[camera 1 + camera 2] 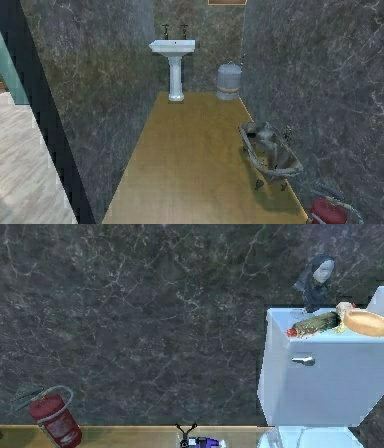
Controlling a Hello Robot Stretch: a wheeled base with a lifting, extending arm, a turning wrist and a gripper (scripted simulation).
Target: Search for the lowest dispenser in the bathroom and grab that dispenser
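Forward view — white pedestal sink (174,60) at the far wall, grey bin (231,80) to its right, clawfoot bathtub (268,152) by the right wall.

Arm side view — white toilet tank (320,389) at right. On its lid a dark figure (320,279) stands, and a green bottle (318,324) lies beside it. Gripper (187,434) at the bottom edge: grip and load cannot be told.

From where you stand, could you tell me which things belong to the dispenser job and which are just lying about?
Job, as a possible dispenser: greenish bottle lying on the toilet tank.
Lying about: sink; grey bin; red canister; dark figure on the tank.
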